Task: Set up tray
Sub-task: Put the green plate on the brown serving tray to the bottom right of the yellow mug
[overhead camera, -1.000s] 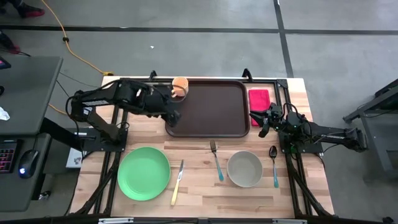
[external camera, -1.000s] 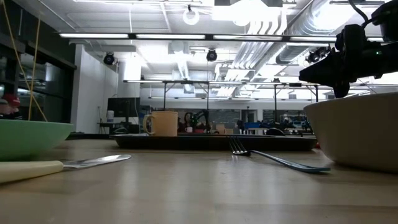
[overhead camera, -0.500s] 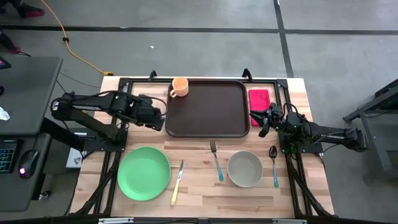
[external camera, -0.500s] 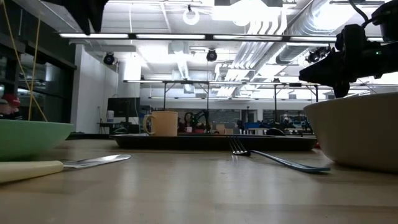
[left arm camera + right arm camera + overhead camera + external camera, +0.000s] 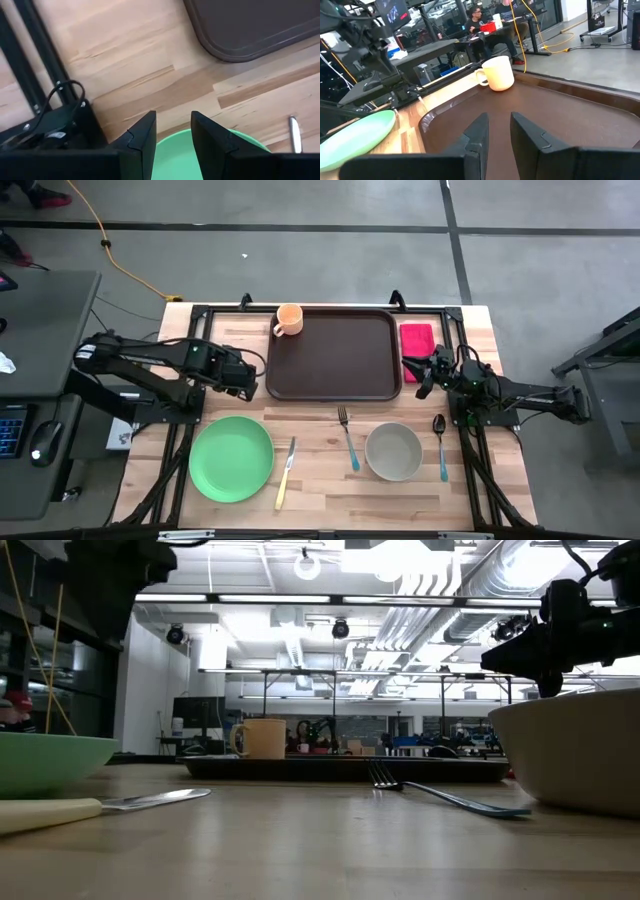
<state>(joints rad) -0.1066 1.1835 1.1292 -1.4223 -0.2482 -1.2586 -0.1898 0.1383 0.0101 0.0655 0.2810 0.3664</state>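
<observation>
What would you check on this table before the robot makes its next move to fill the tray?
1. Tray has bare floor to take items: ok; only the mug stands in its far left corner.
2. Mug upright: ok.
3. Left gripper free to grasp: ok; its fingers stand apart with nothing between them, beside the tray's left edge.
4. Right gripper free to grasp: ok; fingers apart, nothing held, at the tray's right edge.
5. Remaining items lie clear of each other: ok; green plate, knife, fork, bowl, spoon lie apart on the wood.
6. Red napkin reachable: ok, though the right arm partly covers it.
</observation>
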